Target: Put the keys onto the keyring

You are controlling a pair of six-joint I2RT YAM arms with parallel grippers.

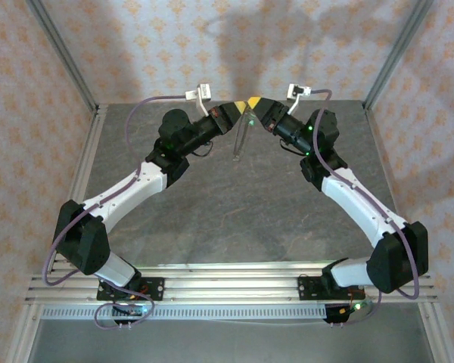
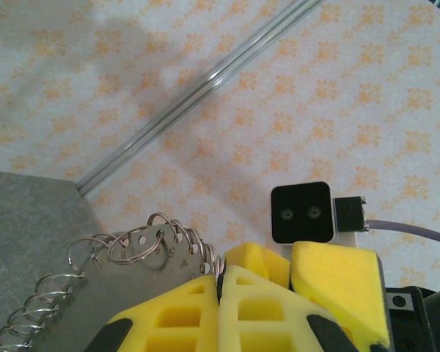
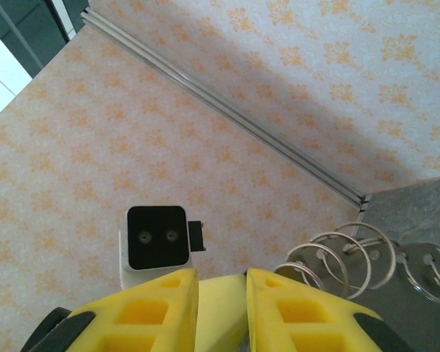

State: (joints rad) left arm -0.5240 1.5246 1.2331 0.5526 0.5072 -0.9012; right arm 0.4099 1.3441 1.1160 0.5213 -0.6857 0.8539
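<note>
Hanging from the pinch of the left gripper, the keyring is up at 12 o'clock over the table, just short of the far wall. From overhead it is edge-on, a thin grey sliver. Its long axis runs from the fingertips at 12 o'clock down toward 6, leaning a touch to 7.

The left wrist view shows its face. The keyring is a flat, dull grey piece of metal with a rounded rim, punched with small holes along the edge. Little bright wire split rings are threaded through those holes and curl round from 12 o'clock to 8, which makes the edge look bumpy. The left gripper has its yellow, grid-moulded foam fingers pressed tight together, with the rim caught in the seam between them.

The right gripper meets it nose to nose from 3 o'clock, and the two arms form a peak. In its own view the right gripper keeps its yellow fingers narrow, with a slim gap between them. Nothing is pinched there. Off at 3 o'clock the keyring shows again as shiny overlapping wire loops.

A green speck sits just under the fingertips, right beside the top of the sliver. It is too small to say what it is.

The table top is mottled grey stone, and the walls carry pale, orange-flowered paper.
</note>
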